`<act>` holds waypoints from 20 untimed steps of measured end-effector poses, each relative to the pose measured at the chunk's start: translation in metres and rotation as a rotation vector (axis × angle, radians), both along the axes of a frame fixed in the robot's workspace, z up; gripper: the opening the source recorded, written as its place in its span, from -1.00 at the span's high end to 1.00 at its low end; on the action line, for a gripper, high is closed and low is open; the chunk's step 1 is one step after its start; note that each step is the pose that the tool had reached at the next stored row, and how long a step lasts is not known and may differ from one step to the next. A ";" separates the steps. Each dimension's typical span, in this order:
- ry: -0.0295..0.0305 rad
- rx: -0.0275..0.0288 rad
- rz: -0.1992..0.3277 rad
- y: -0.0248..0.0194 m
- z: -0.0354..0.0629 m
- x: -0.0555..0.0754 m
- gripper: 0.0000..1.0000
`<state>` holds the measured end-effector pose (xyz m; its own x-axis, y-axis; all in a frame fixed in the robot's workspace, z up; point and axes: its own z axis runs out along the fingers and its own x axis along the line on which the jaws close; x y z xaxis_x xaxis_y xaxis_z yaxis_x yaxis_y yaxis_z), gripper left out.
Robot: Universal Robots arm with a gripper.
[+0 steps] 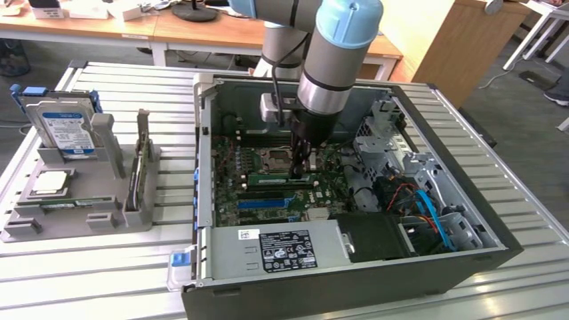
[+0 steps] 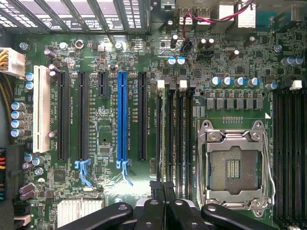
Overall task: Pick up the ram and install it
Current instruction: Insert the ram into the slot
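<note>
The ram [image 1: 266, 179], a narrow green stick, stands on edge along a memory slot of the motherboard [image 1: 258, 200], beside the processor socket [image 1: 277, 158]. My gripper [image 1: 300, 175] reaches straight down into the open computer case [image 1: 356, 293] and is shut on the ram's upper edge near one end. In the wrist view the ram [image 2: 164, 143] shows edge-on as a thin line running away from my shut gripper [image 2: 162, 188], between the dark memory slots and next to the socket [image 2: 232, 165]. How deep the ram sits in the slot is hidden.
A grey fixture [image 1: 106, 213] at the exterior view's left holds a hard drive with a blue label [image 1: 66, 130] and a square silver processor chip [image 1: 52, 181]. Inside the case are the power supply [image 1: 276, 250], a drive cage [image 1: 391, 133] and blue and orange cables [image 1: 427, 207].
</note>
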<state>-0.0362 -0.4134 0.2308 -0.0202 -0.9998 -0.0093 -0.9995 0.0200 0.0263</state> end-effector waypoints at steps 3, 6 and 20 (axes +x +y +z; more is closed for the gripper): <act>0.0002 -0.0004 0.000 -0.0001 -0.0007 0.000 0.77; 0.0001 -0.0005 0.000 -0.0001 -0.0007 0.000 0.77; 0.0013 -0.0003 0.000 0.0000 0.0005 0.000 0.77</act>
